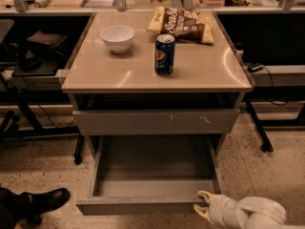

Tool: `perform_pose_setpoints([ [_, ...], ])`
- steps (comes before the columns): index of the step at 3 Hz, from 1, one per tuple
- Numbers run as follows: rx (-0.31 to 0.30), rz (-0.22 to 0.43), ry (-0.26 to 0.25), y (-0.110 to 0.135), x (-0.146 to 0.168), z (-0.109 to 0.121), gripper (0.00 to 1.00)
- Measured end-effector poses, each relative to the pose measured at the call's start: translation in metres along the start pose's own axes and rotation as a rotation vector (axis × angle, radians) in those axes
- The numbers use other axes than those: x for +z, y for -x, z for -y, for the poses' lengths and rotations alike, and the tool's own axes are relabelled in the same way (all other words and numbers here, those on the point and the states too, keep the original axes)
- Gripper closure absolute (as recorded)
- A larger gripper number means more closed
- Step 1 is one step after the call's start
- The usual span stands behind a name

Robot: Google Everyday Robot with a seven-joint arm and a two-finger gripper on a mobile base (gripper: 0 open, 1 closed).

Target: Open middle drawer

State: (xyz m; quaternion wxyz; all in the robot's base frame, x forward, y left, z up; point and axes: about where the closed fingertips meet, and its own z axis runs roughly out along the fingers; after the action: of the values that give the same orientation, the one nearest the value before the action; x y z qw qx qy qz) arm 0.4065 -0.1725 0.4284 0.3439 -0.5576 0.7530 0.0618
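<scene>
Middle drawer [143, 206]: under the table [119, 73], below the scratched drawer face [157, 122]; stands pulled well out, shallow grey tray bare and exposed.
Gripper [204, 205]: low at lower right, at the right end of the drawer's front panel.
Jaws: parted, two pale tips apart, one at the top lip, one lower by the face; contact with the panel not clear.
Task state: judged done or nearly so.
Handling: stiff sheet metal, empty so probably light; runs on slides, likely to bind if pulled off-centre.
Hold point: flat handleless face, smooth and likely slippery; top lip of the front panel the only purchase.
On table: soda can [165, 54], white bowl [117, 37], chip bag [183, 24]; may rock if the drawer is jerked.
</scene>
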Motion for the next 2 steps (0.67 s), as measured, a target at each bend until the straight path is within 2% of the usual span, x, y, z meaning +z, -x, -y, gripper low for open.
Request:
perform_pose_setpoints([
  [1,0.000,0.000,0.000,0.001,-0.002,0.001,1.00],
  [2,0.007,0.012,-0.013,-0.009,-0.011,-0.012,1.00],
])
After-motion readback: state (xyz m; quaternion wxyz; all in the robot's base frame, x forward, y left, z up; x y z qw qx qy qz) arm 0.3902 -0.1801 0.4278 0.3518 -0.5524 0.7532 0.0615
